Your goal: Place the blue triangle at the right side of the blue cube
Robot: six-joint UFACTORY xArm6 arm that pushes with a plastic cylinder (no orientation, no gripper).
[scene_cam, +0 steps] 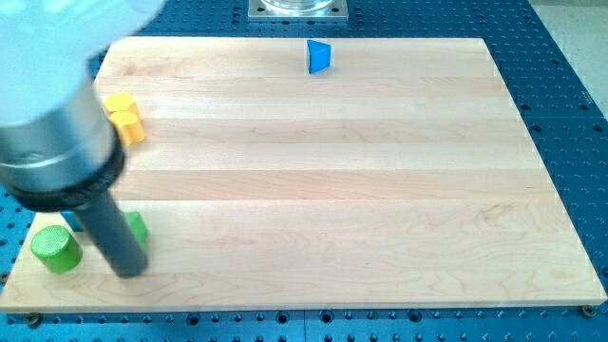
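The task is judged to be at its very start; the blue triangle (319,56) lies untouched near the top edge of the table (380,190), and no contact with it has been made. A blue cube cannot be clearly made out; only a sliver of blue (54,233) is seen beside the rod (112,233), mostly hidden by the arm, so its shape cannot be told. No jaws are carried by this arm, so no opening or closing can be reported; the work is done by my tip (129,271) alone.

Taken from the blue triangle, my tip is placed far down and to the view's left, well apart from it; a green block (140,228) is touched or nearly touched by the rod, a green cylinder (55,249) lies just to the view's left of the tip, and two yellow blocks (124,118) sit higher along the same side.

The next move is judged to call for a long traverse towards the triangle, so that it can be pushed down-left; the hidden cube's place should be confirmed first.

The rod is held nearly upright, leaning slightly; its broad grey housing (57,142) fills the view's upper left.
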